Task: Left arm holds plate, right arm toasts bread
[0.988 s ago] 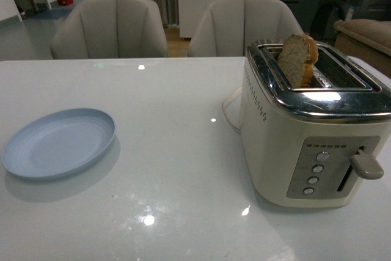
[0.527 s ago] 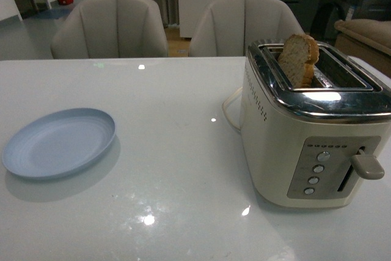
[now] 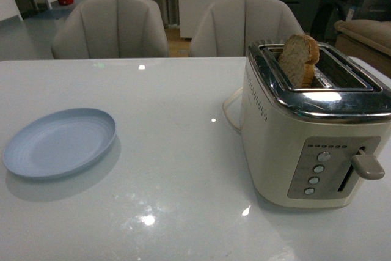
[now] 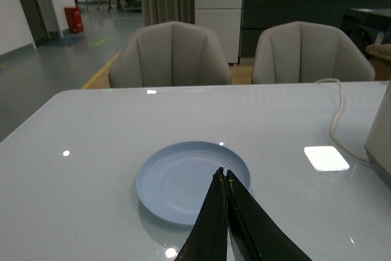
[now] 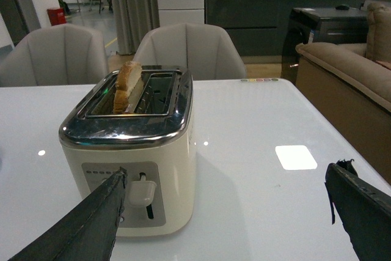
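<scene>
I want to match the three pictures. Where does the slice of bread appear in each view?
Front view: bread stands in the toaster slot, upper right.
Left wrist view: not in it; only the toaster's edge shows.
Right wrist view: bread in the slot, upper left.
Shared landmark: the toaster.

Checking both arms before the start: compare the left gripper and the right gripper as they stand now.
The left gripper has its jaws pressed together to a point; the right gripper has its jaws spread wide. The left gripper faces the plate; the right gripper faces the toaster, with its lever beside one finger. Both are dark and hold nothing.
</scene>
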{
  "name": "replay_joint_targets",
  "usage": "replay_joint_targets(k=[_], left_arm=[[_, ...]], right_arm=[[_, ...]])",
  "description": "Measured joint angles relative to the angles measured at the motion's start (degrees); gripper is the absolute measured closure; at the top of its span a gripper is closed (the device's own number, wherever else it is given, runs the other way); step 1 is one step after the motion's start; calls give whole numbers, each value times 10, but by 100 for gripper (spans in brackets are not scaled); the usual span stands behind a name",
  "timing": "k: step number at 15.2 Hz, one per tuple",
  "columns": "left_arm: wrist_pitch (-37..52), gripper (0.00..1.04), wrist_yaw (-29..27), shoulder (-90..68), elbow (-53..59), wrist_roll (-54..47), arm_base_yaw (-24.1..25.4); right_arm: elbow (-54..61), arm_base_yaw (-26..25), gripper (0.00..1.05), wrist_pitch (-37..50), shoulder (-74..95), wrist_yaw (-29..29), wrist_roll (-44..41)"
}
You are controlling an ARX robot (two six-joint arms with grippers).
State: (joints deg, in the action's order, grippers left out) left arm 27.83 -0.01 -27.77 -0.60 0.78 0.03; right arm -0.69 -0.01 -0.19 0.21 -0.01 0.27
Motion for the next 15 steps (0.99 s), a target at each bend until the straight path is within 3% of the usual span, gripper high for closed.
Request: replay_joint_targets(k=[14, 15], left_arm=[[-187, 103, 0, 184, 0, 0, 0], [-276, 103, 2, 243, 0, 0, 0]], right_arm=[[0, 0, 6, 0, 0, 0, 0], [0, 0, 6, 0, 0, 0, 0]])
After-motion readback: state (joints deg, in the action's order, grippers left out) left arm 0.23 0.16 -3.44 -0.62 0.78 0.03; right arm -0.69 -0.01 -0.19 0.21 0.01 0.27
